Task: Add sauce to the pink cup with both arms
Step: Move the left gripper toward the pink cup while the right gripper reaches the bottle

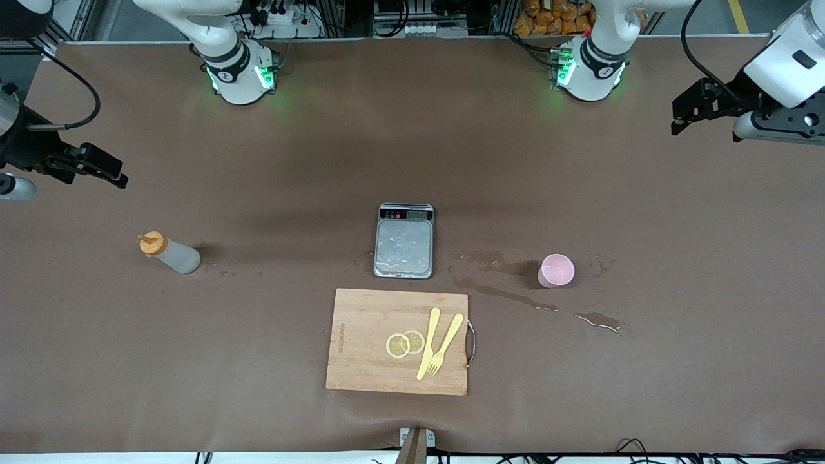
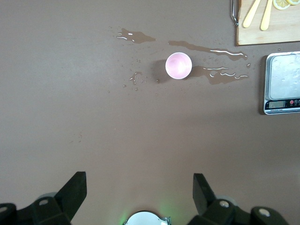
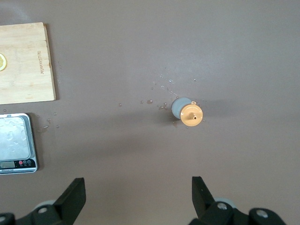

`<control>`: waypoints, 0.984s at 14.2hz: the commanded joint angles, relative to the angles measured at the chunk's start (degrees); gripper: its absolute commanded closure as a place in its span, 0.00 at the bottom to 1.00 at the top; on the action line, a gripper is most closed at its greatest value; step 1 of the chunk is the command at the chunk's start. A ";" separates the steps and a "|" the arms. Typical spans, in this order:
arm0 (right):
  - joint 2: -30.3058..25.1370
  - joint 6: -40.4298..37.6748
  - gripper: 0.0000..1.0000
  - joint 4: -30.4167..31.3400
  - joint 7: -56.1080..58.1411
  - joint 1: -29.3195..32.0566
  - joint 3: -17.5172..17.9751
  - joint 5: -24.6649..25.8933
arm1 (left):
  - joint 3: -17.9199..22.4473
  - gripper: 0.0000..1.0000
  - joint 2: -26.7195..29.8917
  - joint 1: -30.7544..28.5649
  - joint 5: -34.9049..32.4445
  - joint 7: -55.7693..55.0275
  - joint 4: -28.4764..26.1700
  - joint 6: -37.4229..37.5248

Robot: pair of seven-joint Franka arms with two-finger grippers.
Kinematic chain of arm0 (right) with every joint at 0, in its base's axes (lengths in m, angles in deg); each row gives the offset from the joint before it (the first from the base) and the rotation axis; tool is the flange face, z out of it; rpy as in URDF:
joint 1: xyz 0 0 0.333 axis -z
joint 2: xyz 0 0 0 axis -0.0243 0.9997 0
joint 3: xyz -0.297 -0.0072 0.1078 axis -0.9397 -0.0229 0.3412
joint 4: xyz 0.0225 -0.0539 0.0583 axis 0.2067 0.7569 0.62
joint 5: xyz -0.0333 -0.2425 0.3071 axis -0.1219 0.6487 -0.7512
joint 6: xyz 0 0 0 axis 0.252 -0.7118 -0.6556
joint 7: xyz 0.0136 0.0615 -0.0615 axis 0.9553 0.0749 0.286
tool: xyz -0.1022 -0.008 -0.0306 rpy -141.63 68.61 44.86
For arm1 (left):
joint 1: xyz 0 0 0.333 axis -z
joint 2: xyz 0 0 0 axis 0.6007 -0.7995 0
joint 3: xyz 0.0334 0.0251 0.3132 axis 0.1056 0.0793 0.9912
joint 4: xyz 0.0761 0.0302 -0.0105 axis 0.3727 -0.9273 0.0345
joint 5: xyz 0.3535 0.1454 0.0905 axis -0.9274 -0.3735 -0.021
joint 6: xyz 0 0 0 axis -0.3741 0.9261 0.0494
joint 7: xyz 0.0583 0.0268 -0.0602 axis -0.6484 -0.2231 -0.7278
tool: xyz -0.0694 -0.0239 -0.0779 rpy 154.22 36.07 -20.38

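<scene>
right gripper [image 1: 103, 171]: mine, up over bare table at the right arm's end. Fingers [image 3: 72, 197] spread wide, nothing in them.
sauce [image 1: 171, 252]: upright bottle w/ orange cap, on the table toward the right arm's end, well apart from the scale. In the right wrist view it sits straight ahead of my open jaws, untouched.
scale [image 1: 404, 241]: mid table, wet top, just farther from the front cam than the cutting board [image 1: 361, 348].
pink cup [image 1: 555, 270]: upright, toward the left arm's end, puddles [image 1: 496, 290] round it, nothing gripping it.
left gripper [image 1: 699, 106]: up over the left arm's end of the table, fingers [image 2: 75, 190] wide apart, empty.
step: start, I'd say; neither thing picked up yet.
next: prob. drop my right hand onto the bottle body & close, left hand to steady the cup. Wet table, so the cup may slide.
</scene>
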 commanded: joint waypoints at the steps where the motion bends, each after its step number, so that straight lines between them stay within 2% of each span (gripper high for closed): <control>1: -0.97 -0.21 0.00 0.36 0.08 0.30 0.01 -0.56 | -0.19 0.00 -0.36 -0.29 -0.45 0.95 0.92 1.04; 6: -0.88 -0.12 0.00 0.27 0.25 0.39 0.01 -0.13 | -0.19 0.00 -0.54 -0.55 -0.36 0.68 0.74 1.13; 9: -0.27 -0.12 0.00 -2.44 1.30 0.57 -0.08 0.93 | -0.19 0.00 -0.45 -1.25 -0.10 0.33 0.22 2.26; 14: 1.58 -0.65 0.00 -2.54 3.77 2.85 -0.26 1.72 | -0.71 0.00 0.17 -1.26 -0.10 -0.28 -3.21 5.16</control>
